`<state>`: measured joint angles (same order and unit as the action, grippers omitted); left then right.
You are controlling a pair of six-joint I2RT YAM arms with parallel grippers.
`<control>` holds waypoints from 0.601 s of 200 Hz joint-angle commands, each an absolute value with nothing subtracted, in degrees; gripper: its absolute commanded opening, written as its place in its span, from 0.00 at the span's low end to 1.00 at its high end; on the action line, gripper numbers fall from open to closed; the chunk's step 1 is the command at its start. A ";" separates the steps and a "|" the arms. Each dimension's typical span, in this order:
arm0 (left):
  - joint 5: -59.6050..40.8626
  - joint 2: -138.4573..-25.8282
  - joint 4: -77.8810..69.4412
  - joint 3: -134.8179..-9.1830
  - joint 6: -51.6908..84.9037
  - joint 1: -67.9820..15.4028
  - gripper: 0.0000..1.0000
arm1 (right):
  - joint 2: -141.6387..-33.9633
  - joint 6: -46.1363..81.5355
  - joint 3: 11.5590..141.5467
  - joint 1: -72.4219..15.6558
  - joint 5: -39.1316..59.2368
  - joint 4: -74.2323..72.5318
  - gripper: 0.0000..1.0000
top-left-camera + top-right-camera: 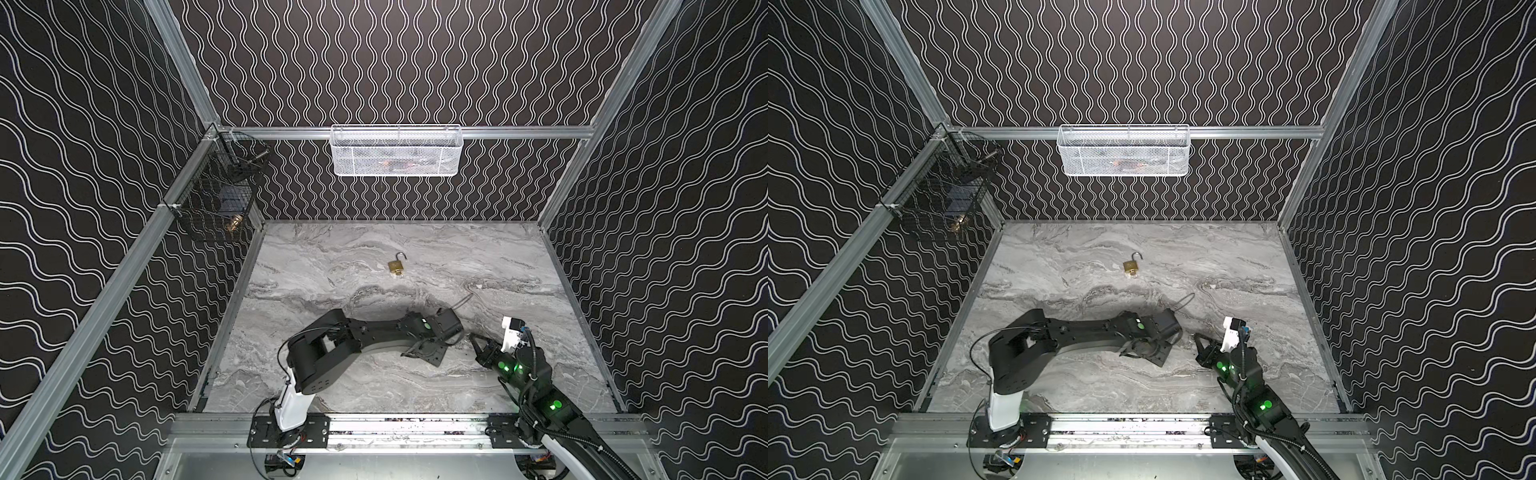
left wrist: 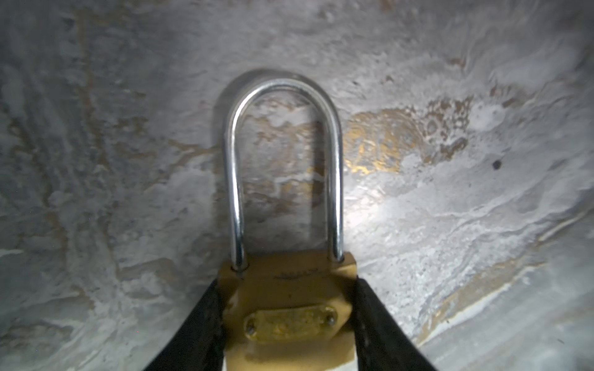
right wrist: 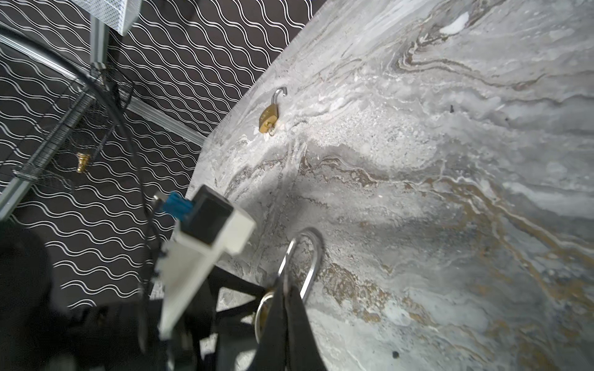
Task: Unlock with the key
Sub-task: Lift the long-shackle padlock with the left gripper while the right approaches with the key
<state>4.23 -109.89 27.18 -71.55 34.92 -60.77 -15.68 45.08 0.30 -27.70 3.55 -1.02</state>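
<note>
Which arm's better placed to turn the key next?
Likely right. The left gripper clamps the long-shackle padlock by its brass body; the right gripper, shut, sits at the key ring beside it.

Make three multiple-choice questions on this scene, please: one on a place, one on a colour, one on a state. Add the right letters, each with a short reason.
1. Where does the small padlock lie?
A. inside a cardboard box
B. on the marble table, toward the back wall
C. on the floor outside the cell

2. What colour is the mesh basket that hangs on the back rail?
A. white
B. red
C. green

3. The left gripper has its fingers on the big padlock. How is the shackle of this padlock?
A. closed
B. swung open
C. cut in two

Answers:
1 B: both top views show it alone on the marble.
2 A: its mesh is white against the dark wall.
3 A: in the left wrist view both legs enter the brass body.
</note>
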 commanded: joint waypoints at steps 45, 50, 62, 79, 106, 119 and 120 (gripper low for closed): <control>-12.97 -94.57 -8.14 -53.79 48.92 -48.10 0.39 | -28.57 32.19 -0.79 -27.73 5.01 -21.47 0.00; -13.36 -93.77 -10.85 -52.58 50.69 -47.42 0.39 | -29.44 31.56 -0.72 -27.77 5.06 -23.88 0.00; -14.01 -91.99 -17.55 -50.03 54.84 -45.56 0.38 | -32.09 30.29 -0.74 -27.94 4.84 -29.31 0.00; -12.50 -89.87 -24.86 -47.97 58.97 -44.43 0.37 | -36.64 28.39 -0.38 -28.70 3.46 -36.02 0.00; -5.43 -85.38 -26.99 -47.12 63.35 -44.40 0.36 | -42.47 25.73 0.00 -32.09 -0.57 -45.28 0.00; -2.22 -84.31 -30.47 -45.91 66.68 -44.39 0.36 | -44.47 24.42 -0.10 -34.47 -3.86 -49.48 0.00; -2.03 -84.21 -30.61 -45.85 66.91 -44.39 0.36 | -44.65 24.29 -0.09 -34.68 -4.13 -49.97 0.00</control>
<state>-8.73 -86.15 -18.06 -47.09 58.96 -44.60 -41.98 28.40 0.27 -31.83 1.61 -35.55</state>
